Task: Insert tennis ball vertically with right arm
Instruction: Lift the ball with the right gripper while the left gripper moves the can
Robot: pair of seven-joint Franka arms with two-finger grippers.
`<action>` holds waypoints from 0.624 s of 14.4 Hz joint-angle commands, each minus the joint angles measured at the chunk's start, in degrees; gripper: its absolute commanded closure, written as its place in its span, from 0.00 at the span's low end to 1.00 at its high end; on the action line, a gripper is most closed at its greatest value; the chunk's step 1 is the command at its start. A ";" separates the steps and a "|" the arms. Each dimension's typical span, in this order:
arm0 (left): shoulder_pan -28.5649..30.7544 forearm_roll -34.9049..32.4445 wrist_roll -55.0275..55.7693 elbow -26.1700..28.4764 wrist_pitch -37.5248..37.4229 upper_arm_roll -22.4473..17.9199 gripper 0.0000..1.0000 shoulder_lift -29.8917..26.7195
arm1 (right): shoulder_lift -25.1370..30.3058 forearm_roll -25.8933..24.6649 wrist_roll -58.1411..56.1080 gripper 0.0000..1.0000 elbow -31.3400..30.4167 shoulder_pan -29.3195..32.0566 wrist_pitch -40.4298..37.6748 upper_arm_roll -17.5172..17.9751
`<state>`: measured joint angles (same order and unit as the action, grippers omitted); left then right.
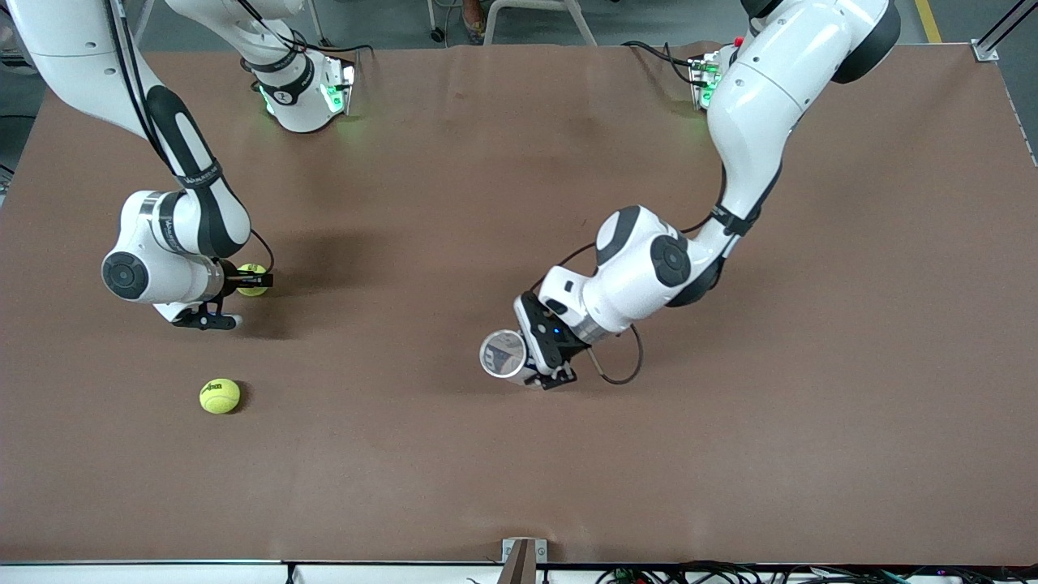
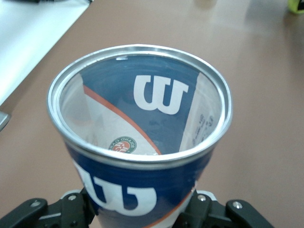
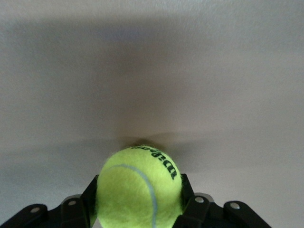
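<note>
My right gripper is shut on a yellow-green tennis ball, low over the table at the right arm's end. In the right wrist view the ball sits tight between the black fingers of the gripper. My left gripper is shut on a blue and white Wilson can near the table's middle. The can's open mouth, with a metal rim, faces up toward the front camera. In the left wrist view the can fills the frame and looks empty; the gripper clamps its lower body.
A second tennis ball lies on the brown table, nearer to the front camera than my right gripper. The ball in my right gripper also shows as a yellow-green edge in the left wrist view.
</note>
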<state>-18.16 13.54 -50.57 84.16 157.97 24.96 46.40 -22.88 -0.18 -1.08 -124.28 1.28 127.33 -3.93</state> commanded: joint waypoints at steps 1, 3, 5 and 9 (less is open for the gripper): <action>1.45 1.31 -0.94 5.56 7.33 4.72 0.31 -0.35 | 0.73 0.89 -0.06 0.63 6.47 0.21 -8.54 0.24; 3.03 1.40 -0.94 8.63 10.76 7.55 0.31 -0.35 | 0.74 0.97 -0.41 0.63 15.08 0.21 -18.56 0.24; 3.30 1.49 -0.94 11.80 16.03 9.14 0.31 -0.26 | 0.73 2.98 -1.02 0.63 21.33 -0.23 -22.38 0.76; 4.44 1.49 -0.94 15.67 20.61 11.77 0.32 0.00 | 0.73 7.74 -0.50 0.63 28.38 -4.52 -23.53 1.91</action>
<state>-15.51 13.76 -50.54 97.10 175.81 34.38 46.91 -21.95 6.22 -1.70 -98.51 -0.52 104.57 -2.16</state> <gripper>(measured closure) 0.313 0.330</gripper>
